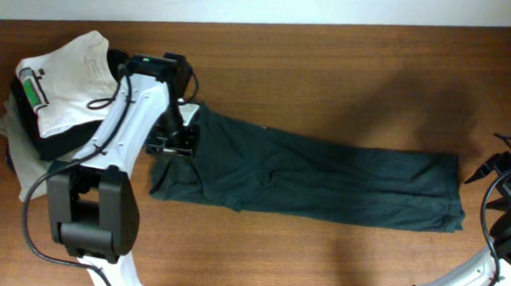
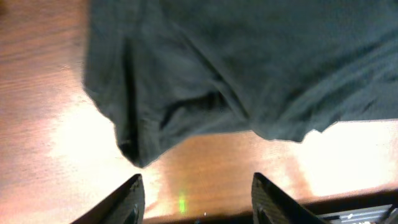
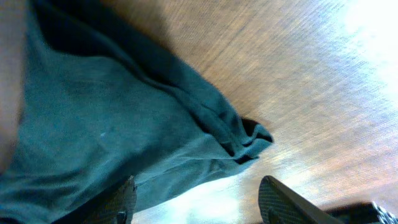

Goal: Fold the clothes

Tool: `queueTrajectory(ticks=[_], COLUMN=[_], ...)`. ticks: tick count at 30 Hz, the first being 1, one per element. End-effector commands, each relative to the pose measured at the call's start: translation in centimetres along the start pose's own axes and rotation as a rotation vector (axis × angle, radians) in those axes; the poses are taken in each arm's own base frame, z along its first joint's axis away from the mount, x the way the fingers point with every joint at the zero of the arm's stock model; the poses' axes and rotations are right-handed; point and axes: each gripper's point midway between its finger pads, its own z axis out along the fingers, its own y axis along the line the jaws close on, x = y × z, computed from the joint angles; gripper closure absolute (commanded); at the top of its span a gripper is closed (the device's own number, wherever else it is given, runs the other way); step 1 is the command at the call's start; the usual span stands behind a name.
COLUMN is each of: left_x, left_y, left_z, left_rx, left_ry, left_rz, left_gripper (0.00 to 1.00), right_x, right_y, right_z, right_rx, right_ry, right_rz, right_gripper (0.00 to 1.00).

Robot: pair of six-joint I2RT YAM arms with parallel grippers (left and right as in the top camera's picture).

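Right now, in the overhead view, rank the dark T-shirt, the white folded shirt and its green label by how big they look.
1. dark T-shirt, clearly largest, stretched across the table
2. white folded shirt
3. green label, by far the smallest

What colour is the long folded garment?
The long soft garment is plain dark green; overhead shows best.

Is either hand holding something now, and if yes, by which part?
Nothing is held. The left hand and the right hand are both open; the dark T-shirt lies free.
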Motion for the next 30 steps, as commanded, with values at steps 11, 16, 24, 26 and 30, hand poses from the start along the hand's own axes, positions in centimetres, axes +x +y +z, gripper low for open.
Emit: queueTrajectory(ticks=[11,16,24,26,30], left_x=[-7.2,-2.6,-2.6,-2.0,-1.0], left_y=[-1.5,-1.8,-4.0,-5.0,-5.5], left_z=[4.7,6.6,7.2,5.4,-1.9], left_rx=[0.174,0.184,0.232,0.29,0.288], left_ry=[-0.278,-0.084,-0.093,-0.078,-0.171], left_rz=[0.135,0.116,0.13,0.129,0.149], left_gripper=[0.4,0.4,0.99,0.99,0.99], right_x=[4.7,4.9,5.0,5.1,5.1], right_y=[15.6,16.0,16.1,16.1,16.1], right_z=[-2.4,-2.2,-2.3,-2.3,-2.3], right_rx=[-0.552,-0.548,-0.556,-0.556,-0.556], right_ry=[0.002,0.004,0.011,0.012,0.012], right_rz=[-0.536,-0.551,-0.546,-0.546,-0.546], right_gripper=[0.45,0.45,0.47,0.47,0.47])
